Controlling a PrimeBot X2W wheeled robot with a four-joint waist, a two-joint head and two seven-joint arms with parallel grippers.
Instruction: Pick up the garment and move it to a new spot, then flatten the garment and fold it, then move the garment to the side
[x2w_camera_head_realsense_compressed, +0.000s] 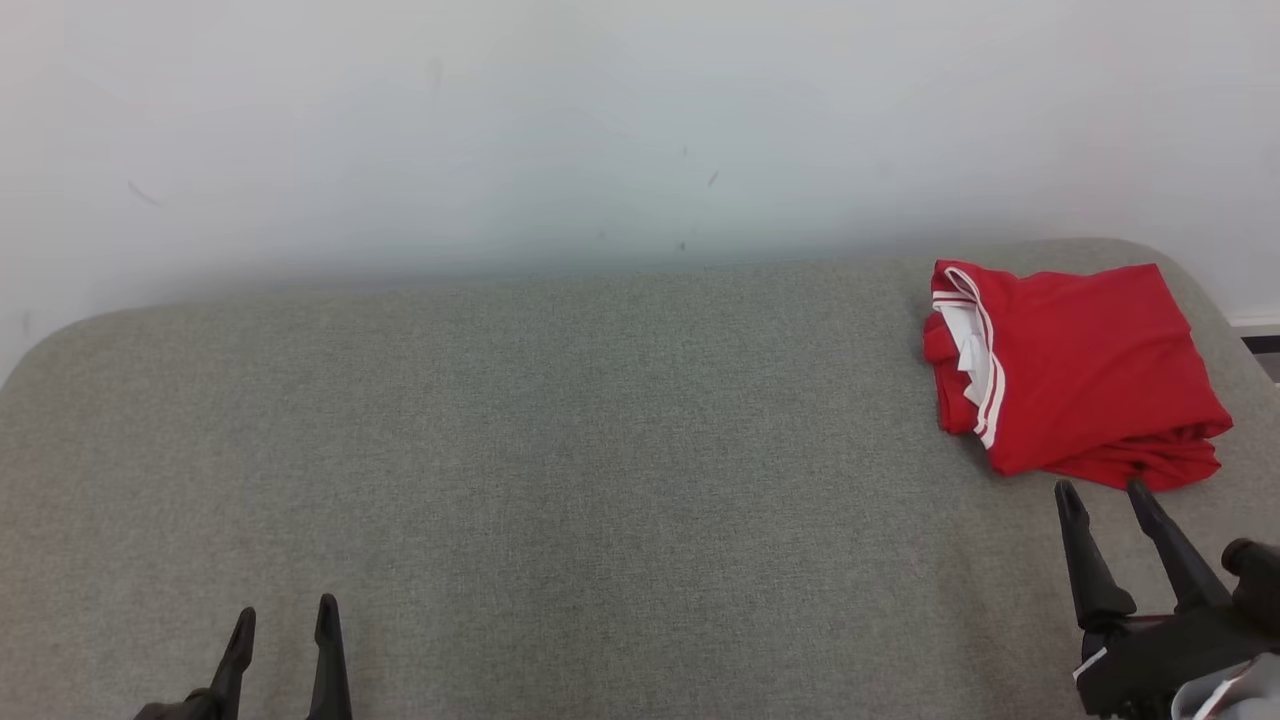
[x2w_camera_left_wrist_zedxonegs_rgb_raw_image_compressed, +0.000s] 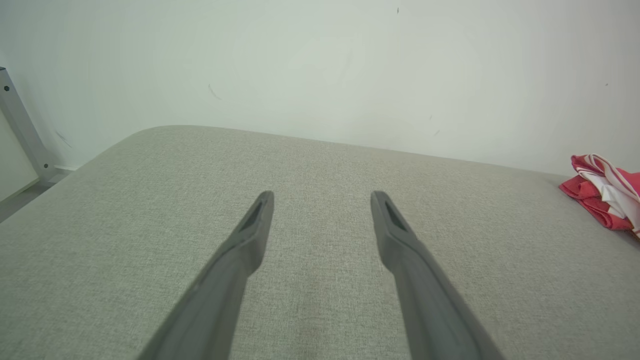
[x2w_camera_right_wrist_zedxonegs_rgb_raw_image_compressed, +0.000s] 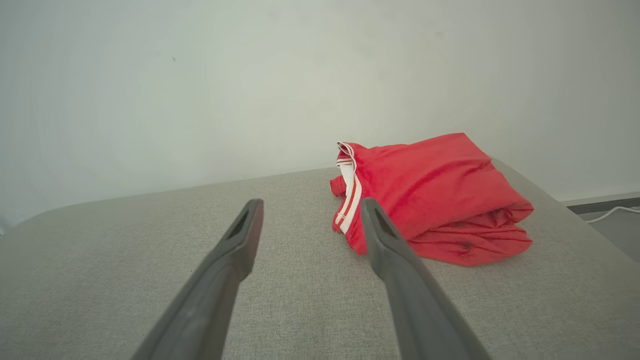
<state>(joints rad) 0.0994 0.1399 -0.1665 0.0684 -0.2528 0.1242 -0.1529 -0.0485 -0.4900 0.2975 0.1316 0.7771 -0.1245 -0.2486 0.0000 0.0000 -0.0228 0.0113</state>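
The garment (x2w_camera_head_realsense_compressed: 1075, 370) is red with white stripes and lies folded into a compact stack at the far right of the grey padded surface (x2w_camera_head_realsense_compressed: 560, 450). It also appears in the right wrist view as the garment (x2w_camera_right_wrist_zedxonegs_rgb_raw_image_compressed: 440, 195) and at the right edge of the left wrist view as the garment (x2w_camera_left_wrist_zedxonegs_rgb_raw_image_compressed: 602, 192). My right gripper (x2w_camera_head_realsense_compressed: 1105, 492) stands open just in front of its near edge, holding nothing; in its own view the right gripper (x2w_camera_right_wrist_zedxonegs_rgb_raw_image_compressed: 310, 204) points slightly left of the stack. My left gripper (x2w_camera_head_realsense_compressed: 285, 610) is open and empty at the near left, far from the garment, seen again as the left gripper (x2w_camera_left_wrist_zedxonegs_rgb_raw_image_compressed: 322, 195).
A pale wall (x2w_camera_head_realsense_compressed: 600, 130) rises directly behind the surface. The surface has rounded far corners and its right edge falls away just beyond the garment. A metal leg (x2w_camera_left_wrist_zedxonegs_rgb_raw_image_compressed: 22, 130) stands at the left, and a white cable (x2w_camera_right_wrist_zedxonegs_rgb_raw_image_compressed: 607, 214) lies on the floor at the right.
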